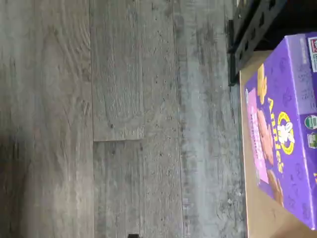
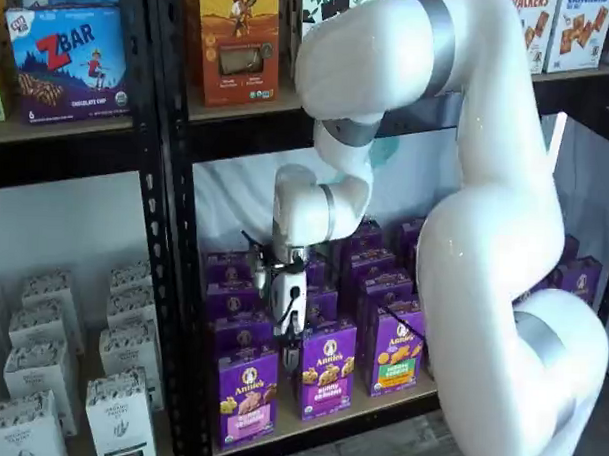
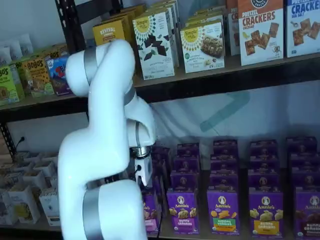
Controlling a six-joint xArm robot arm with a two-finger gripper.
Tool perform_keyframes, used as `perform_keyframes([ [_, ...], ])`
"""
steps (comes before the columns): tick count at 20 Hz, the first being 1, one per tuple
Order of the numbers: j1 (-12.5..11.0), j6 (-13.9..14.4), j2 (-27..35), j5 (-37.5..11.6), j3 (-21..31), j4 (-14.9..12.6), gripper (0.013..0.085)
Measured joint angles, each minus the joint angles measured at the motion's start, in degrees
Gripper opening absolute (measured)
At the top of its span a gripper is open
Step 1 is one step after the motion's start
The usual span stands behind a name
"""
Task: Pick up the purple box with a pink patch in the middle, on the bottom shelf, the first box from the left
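The purple box (image 2: 247, 396) stands upright at the front left of the bottom shelf (image 2: 378, 406), its pink panel facing out. In the wrist view the purple box (image 1: 285, 134) shows its pink panel and white logo on the tan bottom shelf (image 1: 262, 213). My gripper (image 2: 289, 350) hangs just above and slightly right of the box, in front of the purple cartons behind it, open with nothing in it. In a shelf view the arm hides most of the purple box (image 3: 151, 212), and the gripper (image 3: 143, 184) shows only as a white body.
Beside the box stand a purple carton with a pinkish-purple panel (image 2: 328, 369) and one with a green panel (image 2: 398, 349), with more rows behind. A black upright (image 2: 160, 283) separates them from white cartons (image 2: 118, 412). Grey plank floor (image 1: 138, 119) lies before the shelf.
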Motion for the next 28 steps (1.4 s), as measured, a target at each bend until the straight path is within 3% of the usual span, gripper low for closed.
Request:
perform_keyframes([
  [4,-0.10,0.44,-0.07,-2.38,0.84,-0.73,0.0850],
  [15,-0.01,-3.22,2.34,-4.06,-1.46,3.38,0.0850],
  [28,0.32,-1.85,8.94,-3.27,-9.54,2.40,0.0850],
])
